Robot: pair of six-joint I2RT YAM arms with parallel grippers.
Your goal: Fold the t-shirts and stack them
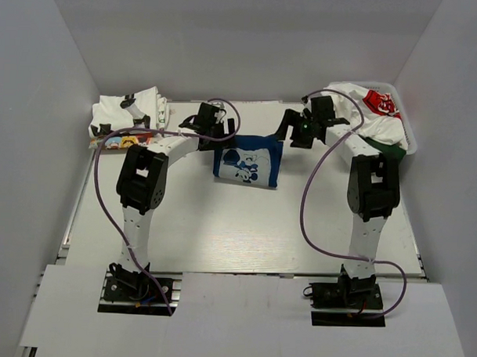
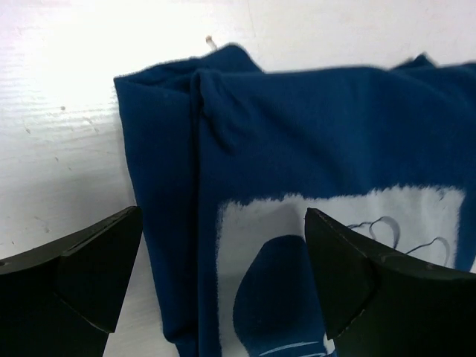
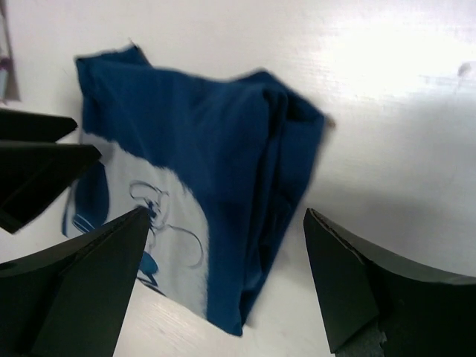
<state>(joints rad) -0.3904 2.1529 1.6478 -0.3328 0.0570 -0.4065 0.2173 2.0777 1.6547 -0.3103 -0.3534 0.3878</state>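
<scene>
One folded dark blue cotton t-shirt with a white cartoon print [image 1: 247, 165] lies at the middle of the white table [image 1: 221, 240] in the top view. At the upper left sits a pile of folded white t-shirts [image 1: 131, 116] (at least two, a colourful print edging out beneath the top one). At the upper right a white plastic basket [image 1: 410, 137] holds a heap of white tees [image 1: 374, 113], one with red print and one with green trim; their full number cannot be told.

Both arms arch forward and inward, bent at the elbow. The left gripper [image 1: 211, 119] hangs at the blue shirt's upper left corner, the right gripper [image 1: 303, 126] off its upper right, both released, fingers spread wide and holding nothing.

The left wrist view alone shows the layered folds at the shirt's corner. The right wrist view alone shows its thick doubled right edge.
</scene>
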